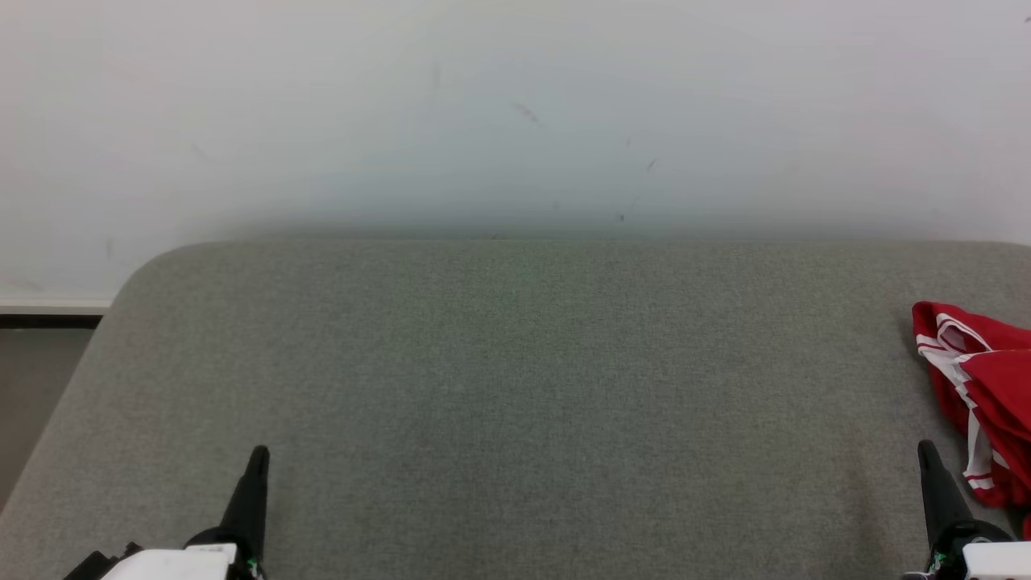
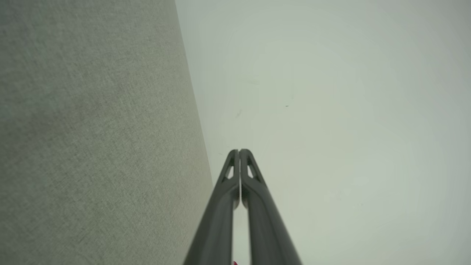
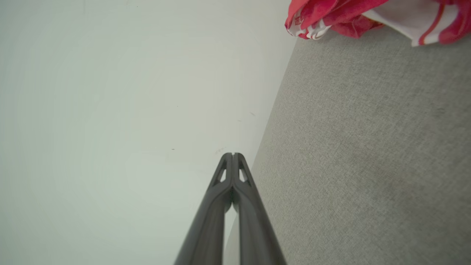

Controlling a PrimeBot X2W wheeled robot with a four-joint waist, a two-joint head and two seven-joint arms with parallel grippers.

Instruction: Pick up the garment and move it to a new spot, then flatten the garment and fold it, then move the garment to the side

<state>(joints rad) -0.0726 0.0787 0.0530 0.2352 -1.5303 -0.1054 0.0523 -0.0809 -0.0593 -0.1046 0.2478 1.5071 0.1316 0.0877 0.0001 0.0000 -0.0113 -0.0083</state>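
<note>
The left gripper (image 1: pixel 258 453) hangs over the near left part of the woven grey cushion (image 1: pixel 515 387), its slim dark fingers pressed together on nothing. The round-cornered cushion backs onto a smooth, scuffed pale wall (image 1: pixel 515 105). Over its near right, the right gripper (image 1: pixel 926 447) is likewise closed and empty. The crumpled red, white-striped garment (image 1: pixel 995 379) lies at the cushion's right edge; the right wrist view reveals a broad white panel on it.
</note>
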